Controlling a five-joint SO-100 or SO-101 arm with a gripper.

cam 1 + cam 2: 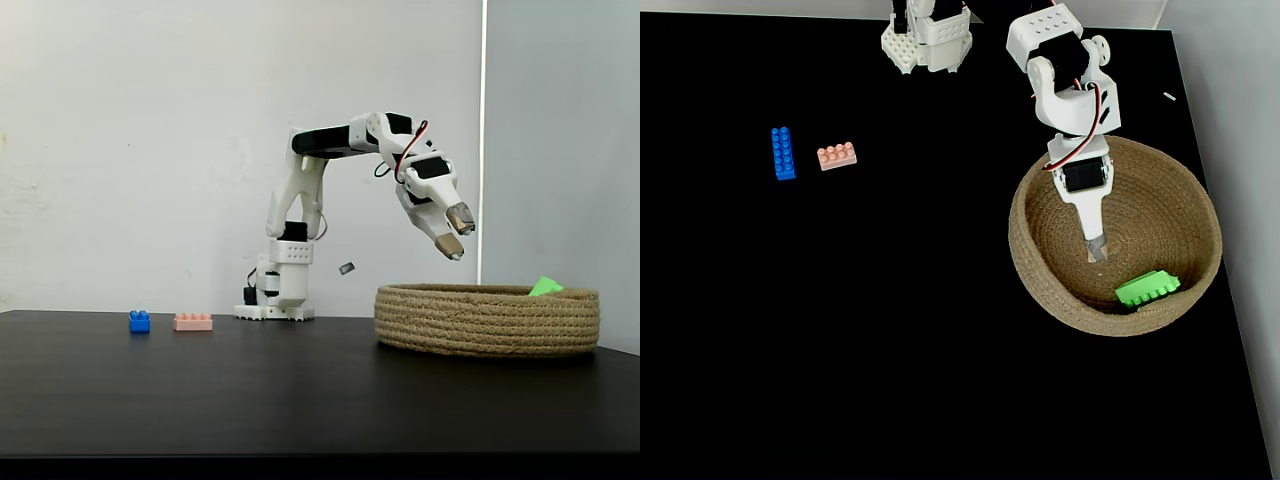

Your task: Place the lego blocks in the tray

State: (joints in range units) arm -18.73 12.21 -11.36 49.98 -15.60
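Note:
The round tray of coiled tan rope (487, 320) (1038, 268) stands on the right of the black table. A bright green lego block (1147, 288) leans against its inner wall, and its tip pokes above the rim (546, 286). My gripper (456, 232) (1097, 243) hangs above the tray, open, with nothing between its fingers. The blue lego block (139, 321) (783, 153) and the pale pink one (193, 322) (837, 157) lie side by side on the table, far left of the tray.
The arm's white base (275, 300) (927, 40) sits at the back of the table. The table's right edge (1215, 240) runs close beside the tray. A white wall stands behind.

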